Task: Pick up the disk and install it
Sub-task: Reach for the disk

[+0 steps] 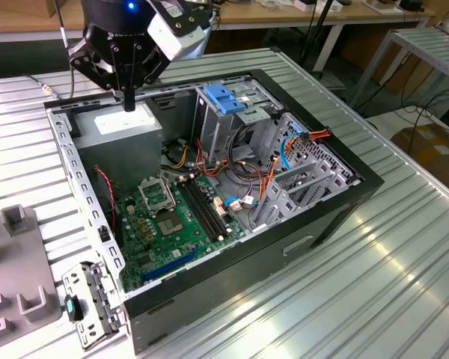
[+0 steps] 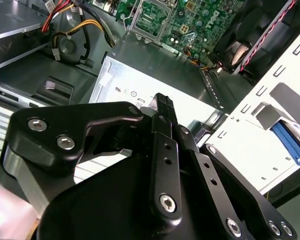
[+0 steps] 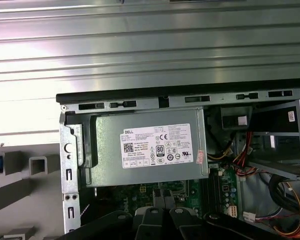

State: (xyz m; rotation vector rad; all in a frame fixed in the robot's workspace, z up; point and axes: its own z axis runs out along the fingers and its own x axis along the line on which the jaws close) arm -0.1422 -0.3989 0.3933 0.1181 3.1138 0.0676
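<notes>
- The gripper (image 1: 129, 101) hangs at the upper left of the exterior view. It is just above the grey power box (image 1: 123, 123).
- Its jaws are pressed together. Nothing is held between them.
- In the second wrist view the black gripper (image 2: 162, 101) points down at the power box (image 2: 155, 65) in the middle of the frame.
- The power box sits in a corner of the open computer case (image 1: 314, 217). In the first wrist view its white sticker faces up, in the middle of the frame (image 3: 150, 145).
- A green board (image 1: 165, 224) lies flat on the case floor, left of the middle of the exterior view.
- A blue piece (image 1: 224, 97) sits on top of the metal cage (image 1: 217, 131), at the upper middle of the exterior view. I cannot tell if it is the disk or a bare bracket.
- The case rests on a ribbed metal table (image 1: 404, 284).
- A grey holder (image 1: 22, 254) lies beside the case at the lower left.
</notes>
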